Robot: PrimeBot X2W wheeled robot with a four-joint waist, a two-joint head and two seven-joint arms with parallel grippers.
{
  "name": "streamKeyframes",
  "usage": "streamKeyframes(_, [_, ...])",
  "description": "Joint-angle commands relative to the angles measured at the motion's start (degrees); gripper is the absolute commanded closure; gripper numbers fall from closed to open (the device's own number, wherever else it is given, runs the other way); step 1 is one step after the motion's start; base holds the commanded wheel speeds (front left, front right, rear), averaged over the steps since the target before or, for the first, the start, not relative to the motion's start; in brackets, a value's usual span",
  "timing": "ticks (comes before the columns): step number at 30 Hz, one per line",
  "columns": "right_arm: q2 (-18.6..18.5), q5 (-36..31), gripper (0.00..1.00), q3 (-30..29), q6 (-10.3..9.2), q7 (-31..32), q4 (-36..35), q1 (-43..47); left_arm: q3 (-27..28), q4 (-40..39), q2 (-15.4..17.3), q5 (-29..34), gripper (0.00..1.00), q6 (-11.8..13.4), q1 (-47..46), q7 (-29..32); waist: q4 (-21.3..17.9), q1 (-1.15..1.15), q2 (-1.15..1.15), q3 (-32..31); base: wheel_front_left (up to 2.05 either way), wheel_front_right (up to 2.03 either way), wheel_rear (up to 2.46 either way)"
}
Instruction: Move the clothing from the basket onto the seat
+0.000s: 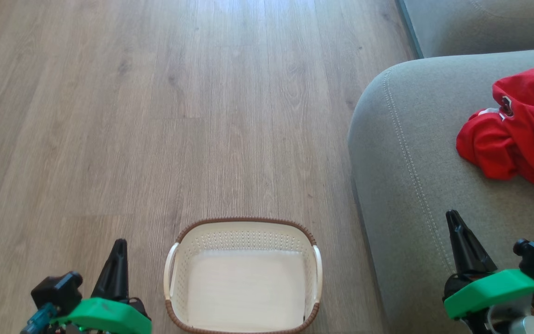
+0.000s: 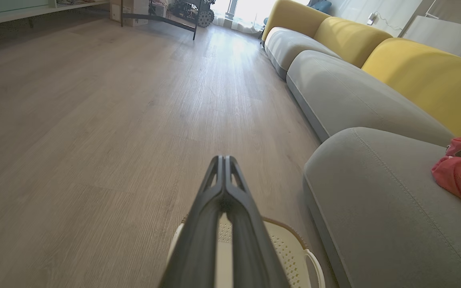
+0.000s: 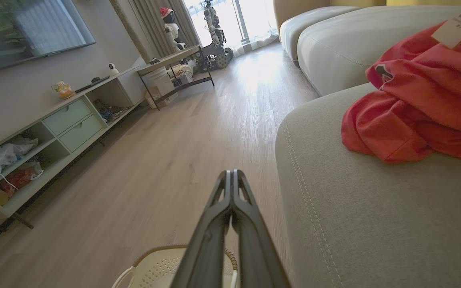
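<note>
Left gripper: jaws pressed together, gripping nothing, beside the basket.
Right gripper: jaws closed, empty, near the seat.
Clothing: heaped on the seat.

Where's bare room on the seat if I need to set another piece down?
The seat is bare from its stitched corner edge across to the clothing, and nearer, beside the right gripper. It is crowded only at the far right, where the clothing lies heaped. The basket holds nothing, and the floor left of it is open.
</note>
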Motion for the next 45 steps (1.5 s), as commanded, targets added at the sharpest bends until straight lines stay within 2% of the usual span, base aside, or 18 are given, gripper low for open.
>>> streamKeyframes(1, [0.0,1.46,1.0,-0.55,0.07,0.42,-1.53,-2.39,1.53,-1.6,0.14,-1.45,1.0,-0.49,-2.6,0.41,-0.01,0.0,0.0,0.0,0.0,0.0,0.0])
streamKeyframes(45, [2.53,26.26,1.0,-3.26,0.23,5.68,2.02,-5.55,7.57,0.28,-2.56,-26.7,1.0,-3.85,-6.12,7.68,-0.22,0.0,0.0,0.06,0.0,0.0,0.0])
